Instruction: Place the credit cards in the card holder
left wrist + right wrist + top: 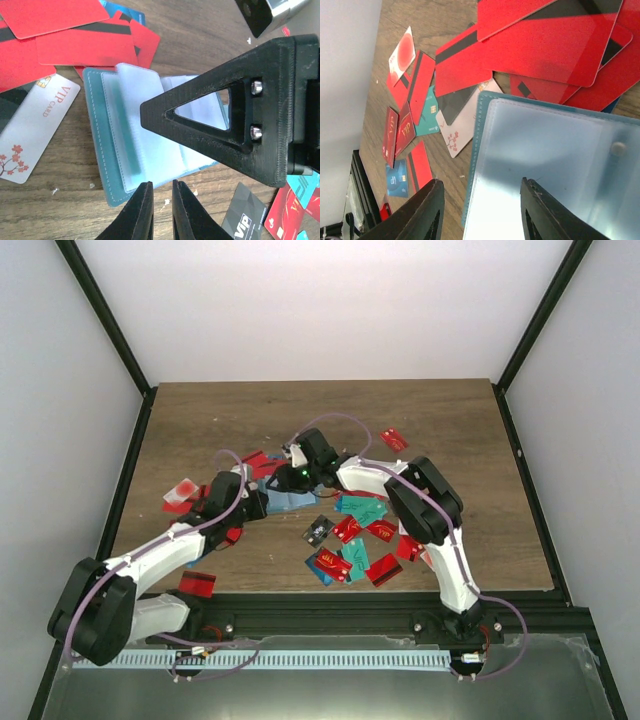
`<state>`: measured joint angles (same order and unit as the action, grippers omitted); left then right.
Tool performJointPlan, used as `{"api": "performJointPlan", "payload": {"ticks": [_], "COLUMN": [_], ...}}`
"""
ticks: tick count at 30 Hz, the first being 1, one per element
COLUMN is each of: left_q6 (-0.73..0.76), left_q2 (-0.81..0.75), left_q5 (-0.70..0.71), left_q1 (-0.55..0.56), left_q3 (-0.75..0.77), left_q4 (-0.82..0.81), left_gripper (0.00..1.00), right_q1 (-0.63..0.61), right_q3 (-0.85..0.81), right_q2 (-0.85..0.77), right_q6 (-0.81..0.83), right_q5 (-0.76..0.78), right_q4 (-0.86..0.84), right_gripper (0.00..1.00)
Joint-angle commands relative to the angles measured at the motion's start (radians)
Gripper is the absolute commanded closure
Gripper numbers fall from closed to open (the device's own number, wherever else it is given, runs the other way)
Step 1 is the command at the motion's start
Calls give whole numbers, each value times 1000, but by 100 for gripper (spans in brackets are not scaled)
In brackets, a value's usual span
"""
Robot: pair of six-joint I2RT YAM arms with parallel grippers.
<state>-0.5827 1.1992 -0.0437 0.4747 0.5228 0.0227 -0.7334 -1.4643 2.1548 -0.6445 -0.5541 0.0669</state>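
Teal with clear plastic sleeves, the card holder [125, 145] lies open on the bench [200, 420] between the 2 arms. From above we see a good part of it, though the grippers cover some. In the right wrist view it runs off the frame at the right and bottom edges. 1 finger [210, 140] of the right gripper [481, 182] hides part of the sleeves. That gripper hangs released, jaws wide over the holder's corner. The left gripper [161, 186] sits at the holder's near edge, jaws barely parted and grasping nothing. A whitish card [35, 130] reads "VIP CARD" (with a blossom sprig), and a black card [242, 220] reads "VIP". The gold script on the red cards [397, 132] reads "VIP".
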Motion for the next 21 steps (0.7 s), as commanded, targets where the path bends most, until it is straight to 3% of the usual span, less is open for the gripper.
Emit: {"api": "performJointPlan", "payload": {"ticks": [1,13,21], "left_q6": [8,21,18], "left_q2": [-15,2,15], "left_q5": [-51,-153,-201], "left_q1": [-15,-17,-8], "left_q3": [-21,25,43], "left_q4": [-20,-54,-49], "left_gripper": [86,81,80], "right_q1": [-17,-20,-20], "right_q3": [-42,-26,109], "right_q2": [39,-102,-293], "right_q6": [-5,92,131], "right_q5": [-17,21,162], "right_q4": [22,89,156], "right_gripper": [56,57,58]}}
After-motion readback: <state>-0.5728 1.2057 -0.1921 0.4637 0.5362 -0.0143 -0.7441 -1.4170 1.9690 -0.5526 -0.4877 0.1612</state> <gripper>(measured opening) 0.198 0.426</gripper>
